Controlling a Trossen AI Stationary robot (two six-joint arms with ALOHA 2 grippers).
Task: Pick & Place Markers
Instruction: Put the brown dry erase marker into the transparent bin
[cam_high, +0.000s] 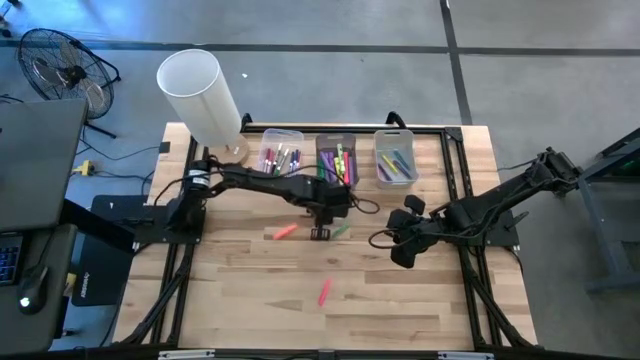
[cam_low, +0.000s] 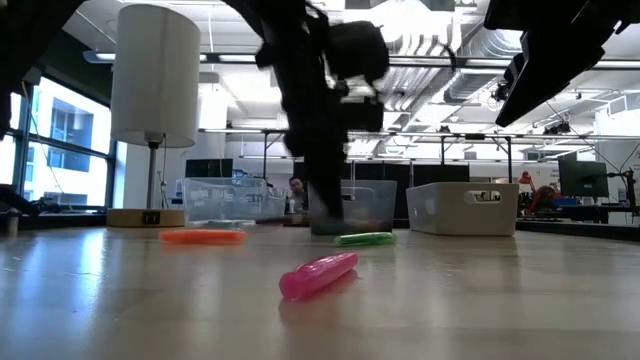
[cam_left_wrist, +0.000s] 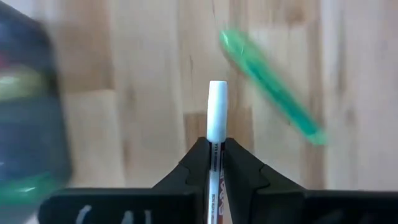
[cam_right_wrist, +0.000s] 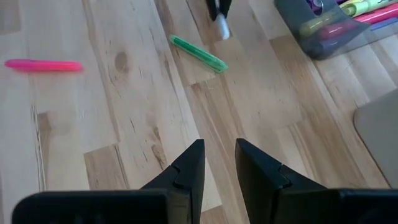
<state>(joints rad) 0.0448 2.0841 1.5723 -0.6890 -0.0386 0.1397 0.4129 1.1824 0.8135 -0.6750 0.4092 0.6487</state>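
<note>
My left gripper (cam_high: 320, 232) is at the table's middle, just in front of the bins, shut on a white-barrelled marker (cam_left_wrist: 217, 112). A green marker (cam_high: 341, 230) lies flat on the wood right beside it, and shows as a green marker (cam_left_wrist: 270, 93) in the left wrist view. An orange-red marker (cam_high: 285, 232) lies to its left. A pink marker (cam_high: 324, 292) lies nearer the table's front edge. More markers fill three clear bins (cam_high: 337, 155) at the far side. My right gripper (cam_right_wrist: 217, 168) is open above bare wood, right of the middle. My left gripper pinches the white marker's printed barrel (cam_left_wrist: 215, 168) between its two fingers, which come from above and point down. The marker lies along the fingers, and its white end (cam_left_wrist: 217, 102) sticks out past the fingertips toward the table. Whether that end touches the wood, I cannot tell.
A lamp with a white cylinder shade (cam_high: 200, 95) stands at the far left corner. The three bins (cam_low: 468, 208) line the far edge. Bare wood spreads across the near half of the table around the pink marker (cam_low: 318, 275).
</note>
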